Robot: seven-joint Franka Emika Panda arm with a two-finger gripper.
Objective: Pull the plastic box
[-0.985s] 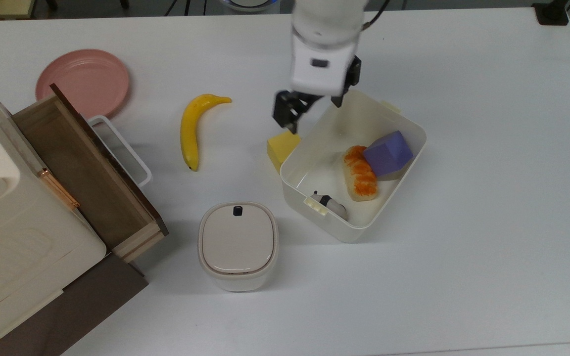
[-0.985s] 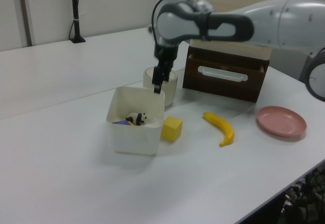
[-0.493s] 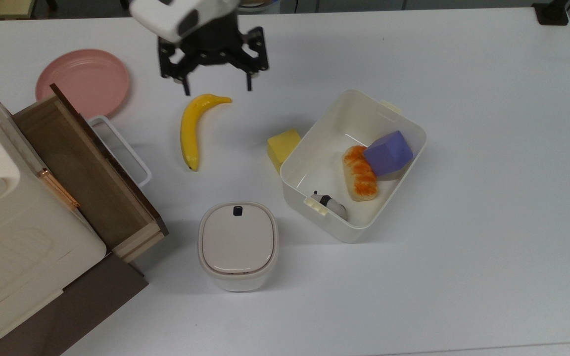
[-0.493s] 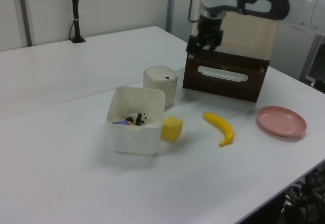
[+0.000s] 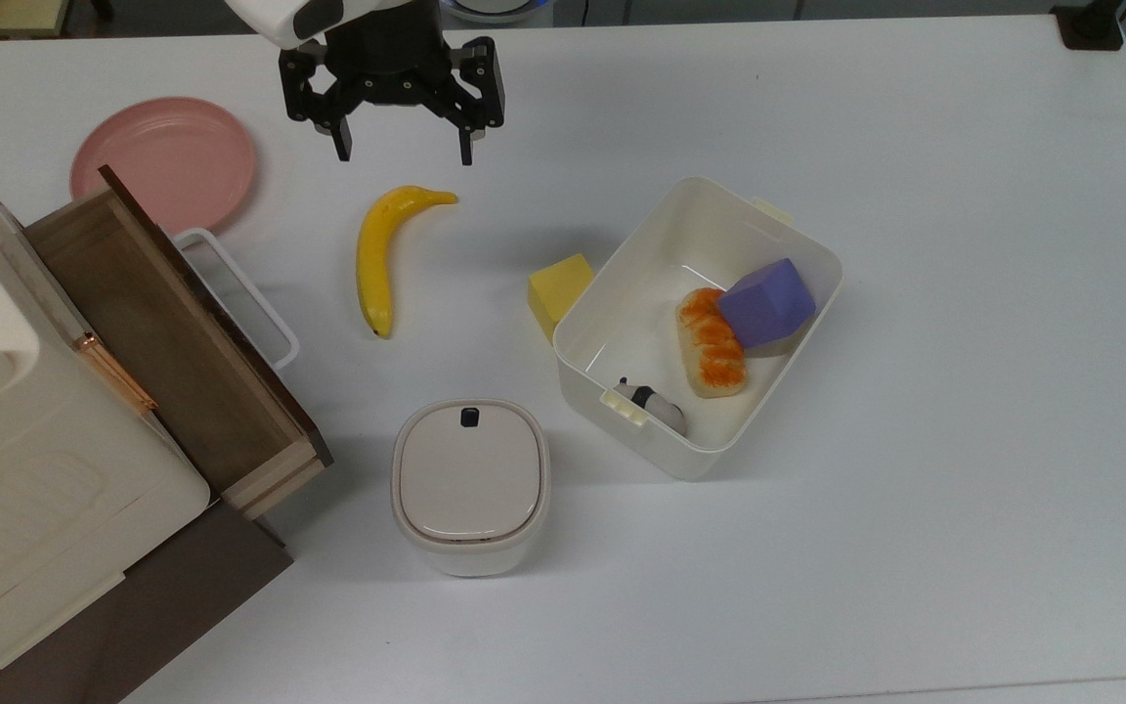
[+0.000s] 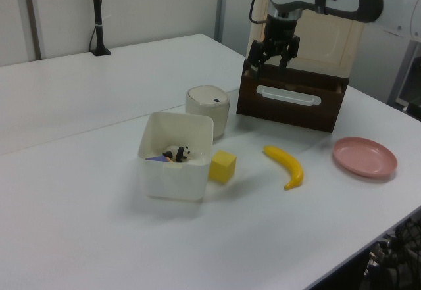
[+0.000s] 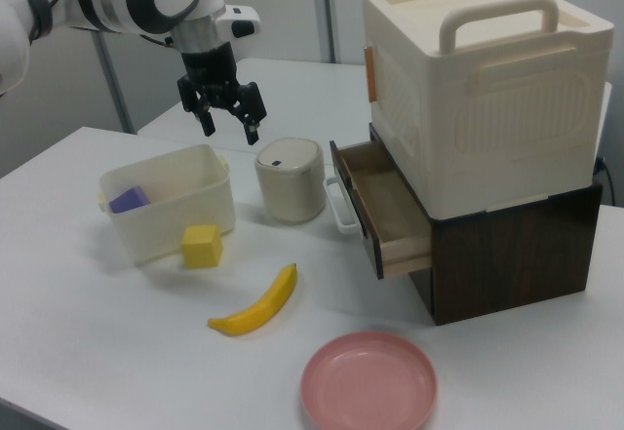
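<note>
The plastic box (image 5: 719,458) is a cream-white open tub standing right of centre in the top view, with pale-yellow tabs on its short sides. Inside it lie a purple block (image 5: 766,305), an orange-topped bread toy (image 5: 712,344) and a small black-and-white toy (image 5: 653,403). My gripper (image 5: 403,156) hangs open and empty well away from the box, toward the top view's upper left, above the banana's tip. In the left view the gripper (image 6: 268,63) is high in front of the drawer, far behind the box (image 6: 172,181). In the right view the gripper (image 7: 227,124) hovers above and behind the box (image 7: 171,211).
A yellow cube (image 5: 558,289) rests against the box's left wall in the top view. A banana (image 5: 379,256), a pink plate (image 5: 164,161) and a white lidded bin (image 5: 470,484) lie around. An open wooden drawer (image 5: 172,342) juts out under a cream container (image 7: 478,89).
The gripper left the box's far corner, rose and swung to the top view's upper left, staying wide open. Over the last half second it drifted slightly further. The box stayed put.
</note>
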